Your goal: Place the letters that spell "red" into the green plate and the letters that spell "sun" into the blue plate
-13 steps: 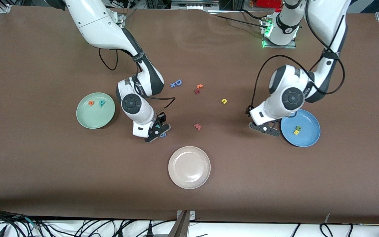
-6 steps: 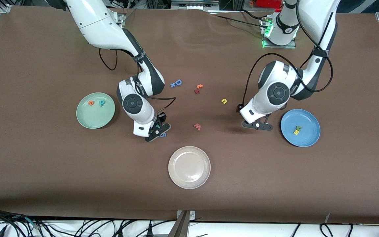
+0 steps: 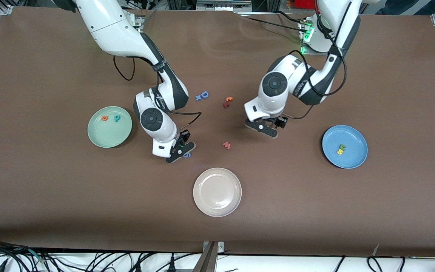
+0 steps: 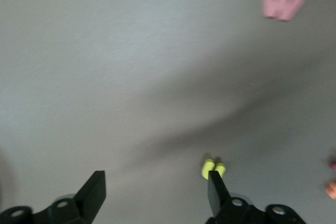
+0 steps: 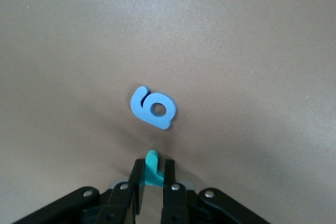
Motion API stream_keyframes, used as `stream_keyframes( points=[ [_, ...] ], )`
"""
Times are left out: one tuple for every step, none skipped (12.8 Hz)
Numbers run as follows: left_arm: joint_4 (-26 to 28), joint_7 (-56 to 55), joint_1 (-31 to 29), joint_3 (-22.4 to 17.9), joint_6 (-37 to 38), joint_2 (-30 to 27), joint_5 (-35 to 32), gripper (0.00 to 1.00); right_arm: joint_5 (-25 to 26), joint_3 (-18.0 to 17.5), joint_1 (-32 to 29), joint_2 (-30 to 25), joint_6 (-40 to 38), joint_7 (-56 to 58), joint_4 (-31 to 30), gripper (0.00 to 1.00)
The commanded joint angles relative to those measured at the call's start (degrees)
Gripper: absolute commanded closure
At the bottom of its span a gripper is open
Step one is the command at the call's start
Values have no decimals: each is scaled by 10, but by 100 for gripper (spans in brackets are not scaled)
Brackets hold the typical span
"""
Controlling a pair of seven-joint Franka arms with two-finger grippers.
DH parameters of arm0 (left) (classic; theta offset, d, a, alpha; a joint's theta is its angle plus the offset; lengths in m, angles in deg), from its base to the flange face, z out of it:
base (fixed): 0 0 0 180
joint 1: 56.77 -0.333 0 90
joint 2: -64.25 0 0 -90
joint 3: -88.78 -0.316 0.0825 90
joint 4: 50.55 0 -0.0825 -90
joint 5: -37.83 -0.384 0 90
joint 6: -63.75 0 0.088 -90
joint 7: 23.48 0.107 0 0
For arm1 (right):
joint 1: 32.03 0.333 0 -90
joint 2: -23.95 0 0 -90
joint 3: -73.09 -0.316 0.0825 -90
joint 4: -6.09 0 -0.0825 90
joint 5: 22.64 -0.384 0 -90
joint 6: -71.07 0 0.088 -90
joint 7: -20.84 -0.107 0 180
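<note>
My right gripper (image 3: 181, 146) is down at the table, shut on the small teal r (image 5: 152, 170), right beside the blue g (image 5: 153, 108). The green plate (image 3: 108, 138) holds the orange e (image 3: 104, 118) and the teal p (image 3: 116, 118). In the blue plate (image 3: 349, 160) lie the green u (image 3: 342, 147) and the yellow s (image 3: 339, 152). My left gripper (image 4: 156, 177) hangs open over the table's middle. The yellow n (image 4: 213, 168) lies just outside one of its fingers (image 4: 216, 182). In the front view the left hand hides the n.
A red w (image 3: 226, 145) lies between the two grippers. A blue D (image 3: 204, 94), a blue x (image 3: 198, 97) and small red and orange letters (image 3: 228, 101) lie farther from the front camera. A beige-white plate (image 3: 217, 204) stands nearest to that camera.
My left arm has swung from beside the blue plate toward the table's middle, over the yellow n. My right gripper has shut on the teal r without shifting.
</note>
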Motion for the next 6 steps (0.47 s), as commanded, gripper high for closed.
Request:
stream_keyframes(
  points=[
    [18,72,-28,24,-30,-21,-10,10,-5,14,-3,-15,-17,5,1,98],
    [35,81,-30,32,-54,-21,-10,9,-5,15,-3,-17,-21,6,1,100],
    [58,96,-30,32,-90,-22,-10,9,-5,15,-3,-18,-27,6,3,100],
    [87,116,-30,33,-141,-22,-11,8,-5,21,-3,-24,-33,5,4,100],
    [114,131,-30,33,-184,-22,-10,8,-5,29,-3,-31,-41,6,4,100],
    [128,133,-31,32,-197,-23,-11,8,-5,46,-3,-39,-58,10,4,100]
  ],
)
